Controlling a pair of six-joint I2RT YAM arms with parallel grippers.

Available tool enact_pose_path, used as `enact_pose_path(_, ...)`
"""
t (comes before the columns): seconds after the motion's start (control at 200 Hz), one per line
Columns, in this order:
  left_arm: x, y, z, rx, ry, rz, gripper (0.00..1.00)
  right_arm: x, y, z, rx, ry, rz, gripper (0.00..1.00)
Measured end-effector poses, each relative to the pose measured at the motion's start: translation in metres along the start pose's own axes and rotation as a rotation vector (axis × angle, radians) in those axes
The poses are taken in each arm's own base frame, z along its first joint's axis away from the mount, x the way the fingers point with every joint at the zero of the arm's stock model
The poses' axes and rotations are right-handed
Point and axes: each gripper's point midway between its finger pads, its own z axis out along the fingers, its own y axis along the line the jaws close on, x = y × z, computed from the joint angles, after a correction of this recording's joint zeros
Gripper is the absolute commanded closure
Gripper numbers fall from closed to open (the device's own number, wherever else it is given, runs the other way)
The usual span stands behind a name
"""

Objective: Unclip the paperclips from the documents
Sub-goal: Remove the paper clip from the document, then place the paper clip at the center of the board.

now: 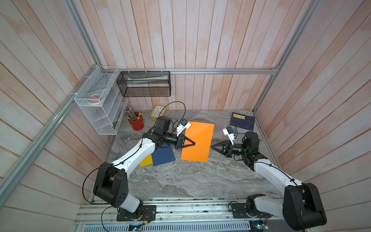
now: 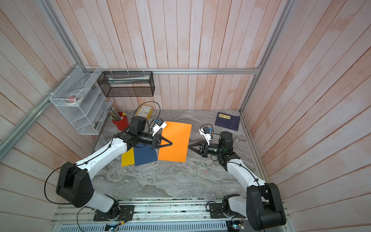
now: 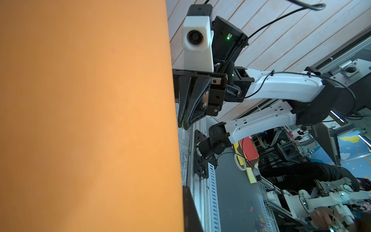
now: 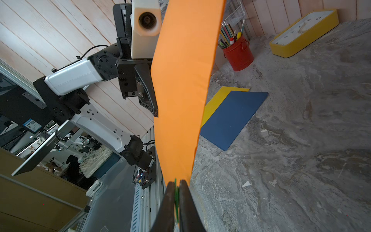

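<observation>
Right pincer [image 1: 212, 146] is clenched on a green paperclip [image 4: 176, 195] at the right edge of the orange document [image 1: 198, 140] — the clip sits between its jaws and the sheet edge reaches right up to the tips. Left pincer [image 1: 193, 143] is clenched on the opposite edge, so the sheet hangs between the two, off the tabletop [image 1: 180, 180]. Can't tell whether the clip is biting the paper or clear of it; the jaws cover that spot. The left wrist view is mostly orange sheet, with its own pincer only a dark sliver at the frame edge. Blue document [image 1: 163, 154] lies flat over the yellow document [image 1: 146, 160], both partly covered by the left arm [image 1: 138, 152] in both top views. Loose paperclips [image 1: 220, 165] lie on the tabletop near the right arm [image 1: 269, 172] — tiny and blurred, count unclear. Along the back are a red pencil cup [image 1: 137, 123], a yellow clock [image 1: 158, 113] and, in the far right corner, a navy booklet [image 1: 242, 121].
</observation>
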Motion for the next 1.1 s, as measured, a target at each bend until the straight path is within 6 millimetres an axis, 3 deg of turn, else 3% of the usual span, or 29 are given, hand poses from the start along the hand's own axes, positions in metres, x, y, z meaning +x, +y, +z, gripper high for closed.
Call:
enact_pose_path(0.21,0.0,0.001,-0.001,-0.008,-0.001,-0.003,1.0,-0.003,-0.007,-0.008,0.056,-0.029,0.01,0.92)
enact_pose_path(0.365,0.0,0.003,-0.002,-0.024,-0.003,-0.003,1.0,0.007,-0.025,-0.016,0.149,-0.052,0.069,0.93)
enact_pose_path(0.68,0.002,0.008,-0.002,-0.035,-0.007,-0.003,1.0,0.071,-0.075,-0.029,0.374,-0.03,0.314,0.93)
enact_pose_path(1.1,0.0,0.012,-0.002,-0.056,-0.019,0.01,1.0,0.143,-0.117,-0.046,0.604,0.064,0.553,0.92)
